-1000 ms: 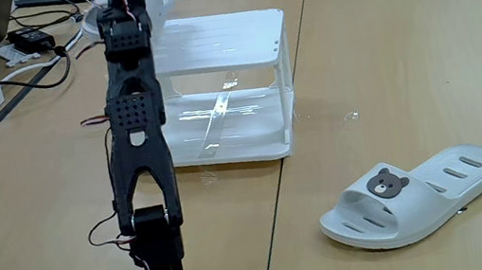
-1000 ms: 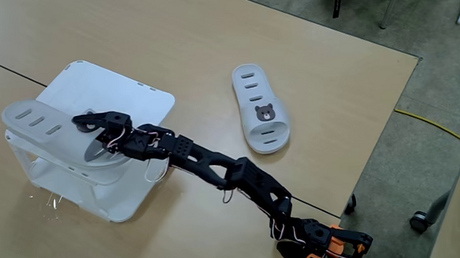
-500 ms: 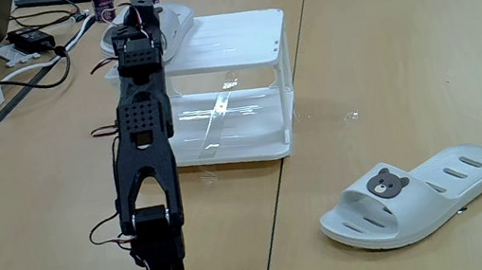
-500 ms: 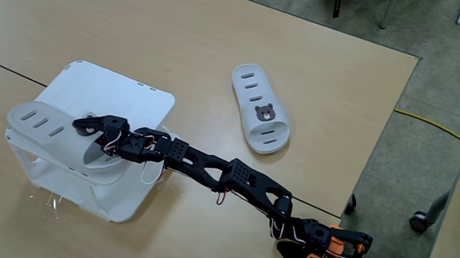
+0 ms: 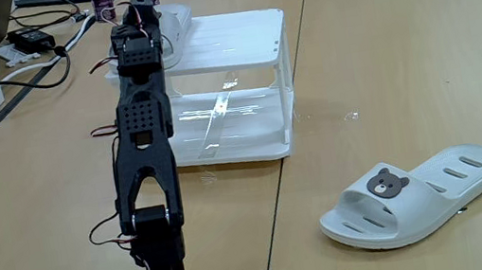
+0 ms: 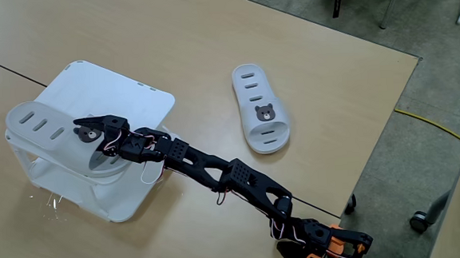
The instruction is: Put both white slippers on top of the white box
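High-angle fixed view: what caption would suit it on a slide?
Robot arm's gripper over one white slipper on the white box; second slipper waits on the table.

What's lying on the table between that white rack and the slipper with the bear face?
Nothing: in a fixed view, bare wooden table separates the white rack from the slipper.

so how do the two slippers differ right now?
The slipper on the box lies on the white rack, with the claw at it; the slipper on the table lies apart from rack and arm. The table slipper's bear badge shows; the arm covers the other's front. Both are off-white slides with oval slots.
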`<state>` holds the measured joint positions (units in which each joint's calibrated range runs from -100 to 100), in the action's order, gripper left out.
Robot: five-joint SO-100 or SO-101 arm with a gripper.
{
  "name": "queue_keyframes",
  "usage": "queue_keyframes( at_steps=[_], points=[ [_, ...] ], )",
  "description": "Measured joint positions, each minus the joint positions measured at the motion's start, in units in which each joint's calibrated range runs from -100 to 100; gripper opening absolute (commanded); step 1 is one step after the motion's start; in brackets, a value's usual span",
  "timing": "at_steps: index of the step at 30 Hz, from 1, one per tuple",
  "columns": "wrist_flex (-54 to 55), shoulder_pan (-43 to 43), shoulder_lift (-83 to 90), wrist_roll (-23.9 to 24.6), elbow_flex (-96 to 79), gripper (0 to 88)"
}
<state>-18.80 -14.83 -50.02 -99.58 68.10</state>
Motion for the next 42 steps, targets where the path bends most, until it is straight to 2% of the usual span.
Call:
queue_keyframes(
  at_steps=[6,13,20,26,33,35,38,40,42],
  points=[
    [-2.06,0.00,0.41,0.00,-0.54,32.0],
    [-7.90,0.00,14.43,0.00,-16.71,32.0],
    [-10.21,0.00,37.53,0.00,-41.42,32.0],
    [-10.21,0.00,64.41,0.00,-71.25,32.0],
    [-10.21,0.00,86.19,0.00,-88.95,31.2],
    [-10.21,0.00,87.59,0.00,-89.04,25.5],
    [-10.21,0.00,88.16,0.00,-91.19,1.9],
    [-9.70,0.00,88.91,0.00,-94.61,1.8],
    [-3.43,0.00,90.89,0.00,-100.72,0.7]
  ],
)
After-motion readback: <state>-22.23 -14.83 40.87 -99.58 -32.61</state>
